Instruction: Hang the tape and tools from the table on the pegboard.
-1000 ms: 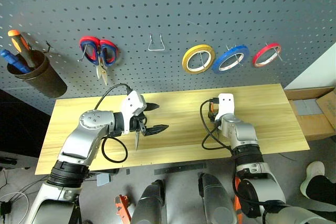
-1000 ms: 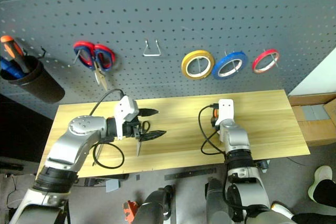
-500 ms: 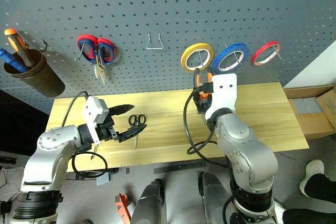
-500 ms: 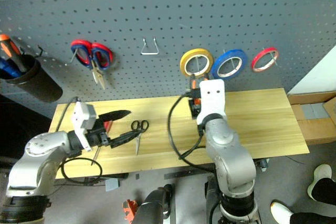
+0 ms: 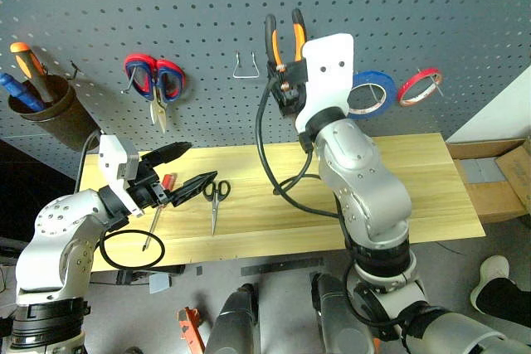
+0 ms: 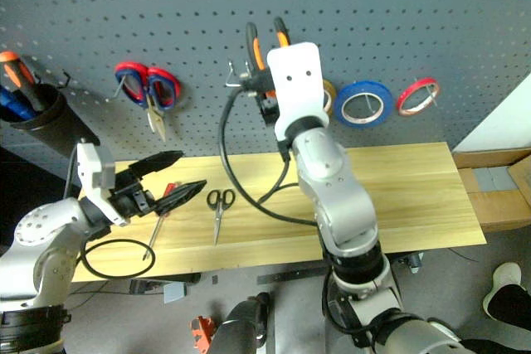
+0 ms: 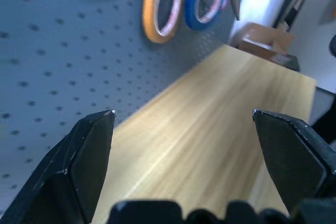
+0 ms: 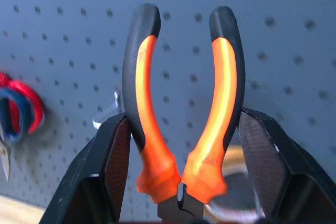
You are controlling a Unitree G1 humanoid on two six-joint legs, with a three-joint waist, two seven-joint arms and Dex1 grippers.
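The right gripper [image 8: 181, 182] is up in front of the dark grey perforated pegboard [image 5: 431, 6], its two black fingers clamped on the orange-and-black-handled needle-nose pliers [image 5: 282, 37], handles pointing upward, just beside an empty bent-wire metal hook [image 5: 245, 68]. On the other side, the left gripper [image 5: 184, 173] hovers over the left end of the long light yellowish wood table [image 5: 415, 196], fingers spread wide apart and holding nothing. Lying flat on the planks near it are the slim red-handled screwdriver [image 5: 158, 213] and the small black-handled scissors [image 5: 216, 196], close together but apart. The wide blue tape ring [image 5: 371, 94] hangs on the board, with the thinner red tape roll [image 5: 419, 86] to its right and a yellow tape roll [image 7: 160, 6] on its other side. Further left hang red-and-blue-handled scissors [image 5: 155, 80], and a dark brown cup [image 5: 58, 118] holds two screwdrivers.
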